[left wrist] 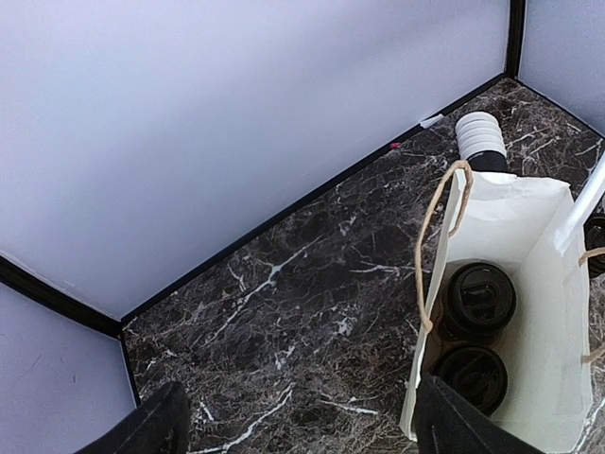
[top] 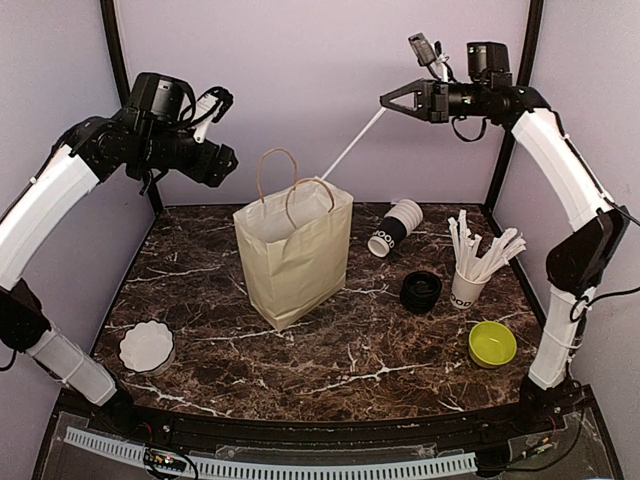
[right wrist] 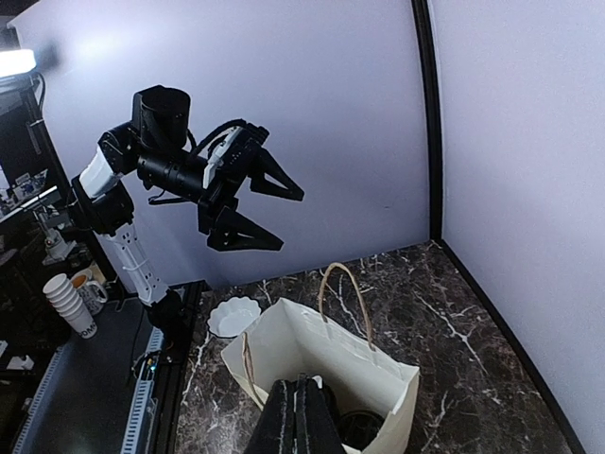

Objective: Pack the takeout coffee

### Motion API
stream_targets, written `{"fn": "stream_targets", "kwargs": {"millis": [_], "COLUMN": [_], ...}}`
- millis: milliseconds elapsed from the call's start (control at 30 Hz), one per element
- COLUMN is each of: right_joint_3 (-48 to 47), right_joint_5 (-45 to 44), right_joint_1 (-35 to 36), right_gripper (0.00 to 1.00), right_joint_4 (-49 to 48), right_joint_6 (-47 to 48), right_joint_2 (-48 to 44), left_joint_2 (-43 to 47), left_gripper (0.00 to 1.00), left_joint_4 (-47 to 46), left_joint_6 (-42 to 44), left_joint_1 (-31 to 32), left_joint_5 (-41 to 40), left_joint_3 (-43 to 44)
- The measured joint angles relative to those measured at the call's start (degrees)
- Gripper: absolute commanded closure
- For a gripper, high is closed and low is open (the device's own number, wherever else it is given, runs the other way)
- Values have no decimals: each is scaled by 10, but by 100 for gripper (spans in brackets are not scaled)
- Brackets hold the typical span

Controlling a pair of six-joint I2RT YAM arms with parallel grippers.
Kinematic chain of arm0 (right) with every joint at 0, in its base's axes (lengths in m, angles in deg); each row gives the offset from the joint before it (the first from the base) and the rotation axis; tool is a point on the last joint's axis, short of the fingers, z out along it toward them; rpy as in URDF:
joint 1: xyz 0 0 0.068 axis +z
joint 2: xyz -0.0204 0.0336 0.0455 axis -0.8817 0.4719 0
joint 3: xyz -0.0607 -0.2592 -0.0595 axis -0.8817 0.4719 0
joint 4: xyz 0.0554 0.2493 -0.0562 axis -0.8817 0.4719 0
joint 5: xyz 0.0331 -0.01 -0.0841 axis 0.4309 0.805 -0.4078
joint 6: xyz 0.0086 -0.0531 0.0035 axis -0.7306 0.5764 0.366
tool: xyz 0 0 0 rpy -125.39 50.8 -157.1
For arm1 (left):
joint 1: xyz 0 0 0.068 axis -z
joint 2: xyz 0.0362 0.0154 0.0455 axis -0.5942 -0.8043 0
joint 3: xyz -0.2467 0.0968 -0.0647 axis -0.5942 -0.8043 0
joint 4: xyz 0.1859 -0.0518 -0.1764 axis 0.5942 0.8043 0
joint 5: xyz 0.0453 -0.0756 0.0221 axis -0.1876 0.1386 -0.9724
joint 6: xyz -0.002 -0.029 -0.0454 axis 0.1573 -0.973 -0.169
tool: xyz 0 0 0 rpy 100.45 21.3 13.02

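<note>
Two takeout coffee cups with black lids (left wrist: 480, 298) (left wrist: 473, 374) stand inside the open paper bag (top: 293, 255); one lid also shows in the right wrist view (right wrist: 360, 428). My right gripper (top: 388, 100) is high above and to the right of the bag, shut on a long white stick (top: 352, 145) that slants down into the bag's mouth. In the right wrist view its fingers (right wrist: 301, 416) are pressed together over the bag (right wrist: 312, 350). My left gripper (top: 225, 163) is open and empty, high to the left of the bag; it also shows open in the right wrist view (right wrist: 291, 221).
A stack of paper cups (top: 395, 228) lies on its side behind the bag's right. Black lids (top: 421, 291), a cup of white sticks (top: 470, 270) and a green bowl (top: 492, 343) are at the right. A white bowl (top: 147, 345) sits at the front left.
</note>
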Motion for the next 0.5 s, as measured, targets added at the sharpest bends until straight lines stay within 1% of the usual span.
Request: {"fn": "stream_targets", "kwargs": {"millis": [267,500], "right_joint_3": [14,50], "right_joint_5": [3,17], "right_joint_1": [68,131], "right_gripper": [100,100], "right_joint_4": [-138,-189], "right_joint_6": [-121,-185], "right_joint_2": [84,136], "left_joint_2": [36,52], "left_gripper": [15,15], "left_joint_4": [-2,-2], "left_joint_6": [-4,-7], "left_joint_1": [0,0], "left_joint_5": [-12,-19], "left_joint_3": [-36,-66]}}
